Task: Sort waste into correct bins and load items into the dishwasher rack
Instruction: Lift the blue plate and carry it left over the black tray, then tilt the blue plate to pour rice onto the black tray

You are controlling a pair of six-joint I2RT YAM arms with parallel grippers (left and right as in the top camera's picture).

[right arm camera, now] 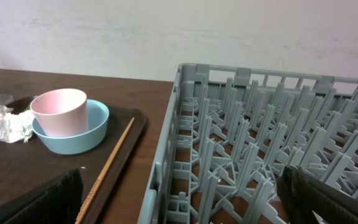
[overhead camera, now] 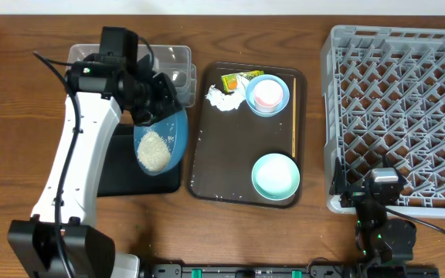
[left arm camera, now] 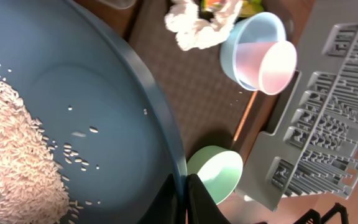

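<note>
My left gripper (overhead camera: pixel 157 114) is shut on the rim of the dark blue plate (overhead camera: pixel 174 139) and holds it tilted above the black tray (overhead camera: pixel 122 174). A heap of white rice (overhead camera: pixel 154 150) lies on the plate. In the left wrist view the fingers (left arm camera: pixel 188 196) pinch the plate's edge (left arm camera: pixel 92 93) next to the rice (left arm camera: pixel 11 155). The clear container (overhead camera: pixel 178 62) stands behind. The tissue (overhead camera: pixel 222 98), wrapper (overhead camera: pixel 236 79), a bowl (overhead camera: pixel 278 100) with the pink cup (overhead camera: pixel 266 93) in it, chopsticks (overhead camera: pixel 293 116) and a second bowl (overhead camera: pixel 276 176) lie on the brown tray. My right gripper (right arm camera: pixel 179 208) is open and empty at the grey rack (overhead camera: pixel 400 100).
The brown serving tray (overhead camera: pixel 207 154) sits between the black tray and the rack. My right arm (overhead camera: pixel 378 197) is at the rack's front left corner. In the right wrist view the rack's pegs (right arm camera: pixel 260 143) are close ahead, and the bowl with the cup (right arm camera: pixel 59 111) is to the left.
</note>
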